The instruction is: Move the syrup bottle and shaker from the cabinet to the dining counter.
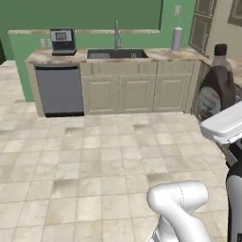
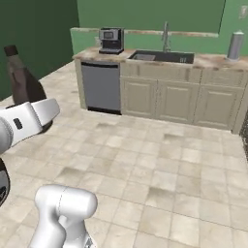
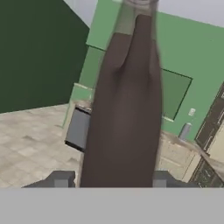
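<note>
Stretching across the foreground is a beige tiled floor [image 1: 94,156], mottled with darker patches, and beyond it a run of cream lower cabinets [image 1: 137,90] is standing against a green wall [image 2: 145,12]. A marbled bench [image 1: 56,56] is topping those cabinets, carrying a black sink [image 1: 116,54] with one tall silver tap [image 1: 116,33], one small black coffee machine [image 1: 63,41] at the left end, and one grey canister [image 1: 177,38] at the right end. One grey dishwasher [image 1: 60,90] is sitting under the bench beneath the coffee machine.

The white arm [image 1: 182,203] is rising from the bottom of both base views, with its upper link reaching out level above the floor. The hand [image 3: 110,181] is gripping the syrup bottle [image 1: 218,85]; in the hand view its two dark fingertips [image 3: 61,179] are sitting either side of the bottle's brown body, with the bottle running up the middle of that view. In the base views the one bottle is standing upright in the air, well above the floor, its dark cap on top and its white label partly showing in the left base view.
</note>
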You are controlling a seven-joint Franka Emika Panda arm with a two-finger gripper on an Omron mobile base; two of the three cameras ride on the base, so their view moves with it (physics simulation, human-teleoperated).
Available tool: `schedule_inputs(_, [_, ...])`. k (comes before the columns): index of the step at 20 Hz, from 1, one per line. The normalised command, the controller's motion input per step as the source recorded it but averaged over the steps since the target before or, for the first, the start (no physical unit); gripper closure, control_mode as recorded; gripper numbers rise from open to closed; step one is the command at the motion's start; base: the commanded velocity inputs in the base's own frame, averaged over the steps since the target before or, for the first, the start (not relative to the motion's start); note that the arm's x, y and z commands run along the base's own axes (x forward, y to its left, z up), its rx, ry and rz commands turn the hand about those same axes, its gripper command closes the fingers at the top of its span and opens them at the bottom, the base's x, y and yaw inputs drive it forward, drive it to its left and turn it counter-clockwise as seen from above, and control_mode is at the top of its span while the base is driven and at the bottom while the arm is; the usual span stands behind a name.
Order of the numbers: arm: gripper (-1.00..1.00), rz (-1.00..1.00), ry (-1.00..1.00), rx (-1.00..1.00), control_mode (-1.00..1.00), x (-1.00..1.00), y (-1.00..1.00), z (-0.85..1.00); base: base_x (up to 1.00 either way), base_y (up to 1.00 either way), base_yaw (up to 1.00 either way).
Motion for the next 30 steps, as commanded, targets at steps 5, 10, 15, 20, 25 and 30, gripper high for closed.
schedule_inputs(5, [1.0, 0.0, 0.0, 0.0, 1.0, 0.0, 0.0, 0.0, 0.03, 0.0, 0.91])
schedule_inputs(10, [1.0, 0.0, 0.0, 0.0, 1.0, 0.0, 0.0, 0.0, 0.11, 0.0, 0.86])
schedule_inputs(15, [1.0, 0.0, 0.0, 0.0, 1.0, 0.0, 0.0, 0.0, 0.19, 0.0, 0.77])
schedule_inputs(20, [1.0, 0.0, 0.0, 0.0, 1.0, 0.0, 0.0, 0.0, 0.21, -0.04, 0.71])
schedule_inputs(25, [1.0, 0.0, 0.0, 0.0, 1.0, 0.0, 0.0, 0.0, 0.23, -0.06, 0.68])
schedule_inputs(30, [1.0, 0.0, 0.0, 0.0, 1.0, 0.0, 0.0, 0.0, 0.58, -0.47, 0.41])
